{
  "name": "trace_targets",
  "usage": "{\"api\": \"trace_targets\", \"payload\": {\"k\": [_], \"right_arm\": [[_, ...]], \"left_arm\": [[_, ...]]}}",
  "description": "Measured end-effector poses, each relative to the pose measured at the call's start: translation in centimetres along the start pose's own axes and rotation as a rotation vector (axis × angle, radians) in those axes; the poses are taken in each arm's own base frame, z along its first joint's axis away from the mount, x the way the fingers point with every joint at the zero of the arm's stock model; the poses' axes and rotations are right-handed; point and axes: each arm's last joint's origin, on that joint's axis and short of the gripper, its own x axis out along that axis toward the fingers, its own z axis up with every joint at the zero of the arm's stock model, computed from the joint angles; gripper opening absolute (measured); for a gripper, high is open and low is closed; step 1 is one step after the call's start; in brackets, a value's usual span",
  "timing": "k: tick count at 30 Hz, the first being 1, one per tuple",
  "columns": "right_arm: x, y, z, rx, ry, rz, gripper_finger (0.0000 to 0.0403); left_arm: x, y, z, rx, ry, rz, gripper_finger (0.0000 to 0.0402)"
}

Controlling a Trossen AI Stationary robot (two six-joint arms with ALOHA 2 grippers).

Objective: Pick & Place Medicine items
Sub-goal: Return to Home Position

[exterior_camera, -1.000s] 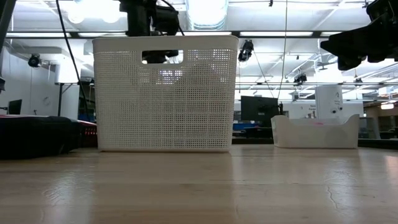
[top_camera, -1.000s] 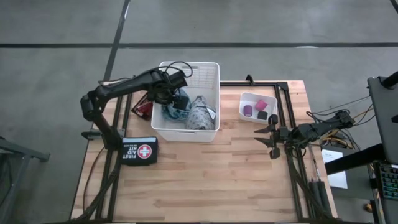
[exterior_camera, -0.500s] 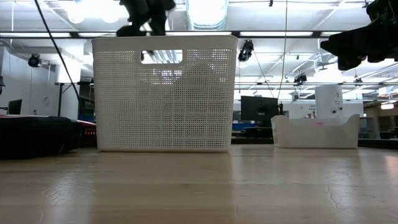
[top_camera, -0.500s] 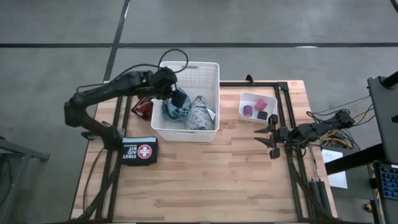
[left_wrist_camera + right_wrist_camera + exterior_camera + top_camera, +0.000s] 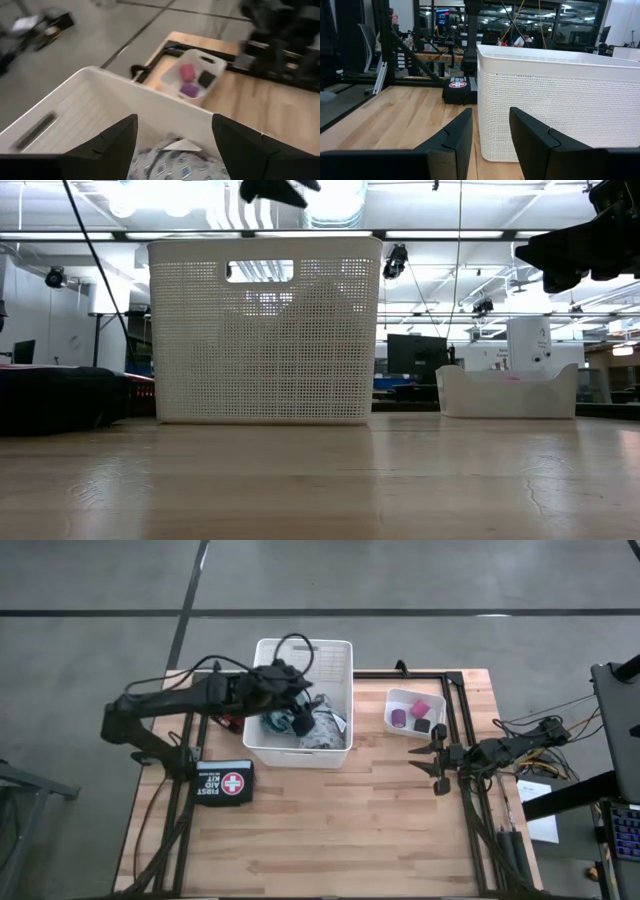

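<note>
Two tools stood part open, empty: left tool (image 5: 298,721) over the white basket (image 5: 341,656) of cloths (image 5: 322,730), right tool (image 5: 436,766) at the edge of the desk (image 5: 330,830).

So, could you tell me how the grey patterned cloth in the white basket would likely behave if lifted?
The grey patterned cloth lies crumpled in the white basket, under the left gripper, so it is probably floppy and would sag when lifted. It looks light for its bulk. It seems to touch the teal cloth, which might drag along.
</note>
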Motion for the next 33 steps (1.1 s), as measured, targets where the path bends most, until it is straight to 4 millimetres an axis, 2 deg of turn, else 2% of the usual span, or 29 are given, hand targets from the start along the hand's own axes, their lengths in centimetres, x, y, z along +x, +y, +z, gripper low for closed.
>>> {"api": "trace_targets", "payload": {"k": [6, 10, 15, 21, 27, 33], "right_arm": [[0.0, 0.0, 0.0, 0.000, 0.000, 0.000, 0.0123], [0.0, 0.0, 0.0, 0.000, 0.000, 0.000, 0.0123], [0.0, 0.0, 0.0, 0.000, -0.001, 0.000, 0.0123], [0.0, 0.0, 0.0, 0.000, -0.001, 0.000, 0.0123], [0.0, 0.0, 0.0, 0.000, -0.001, 0.000, 0.0123], [0.0, 0.0, 0.0, 0.000, -0.001, 0.001, 0.0123]], "left_arm": [[0.4, -1.9, -0.1, 0.099, -0.041, -0.132, 0.0244], [1.0, -3.5, -1.0, 0.169, -0.156, -0.223, 0.0240], [0.2, -4.2, -2.5, 0.259, -0.269, -0.309, 0.0241], [-1.5, -3.0, -6.7, 0.282, -0.238, -0.324, 0.0241], [-4.5, -2.4, -11.2, 0.361, -0.416, -0.434, 0.0241], [-6.6, -1.0, -16.3, 0.459, -0.567, -0.438, 0.0241]]}}
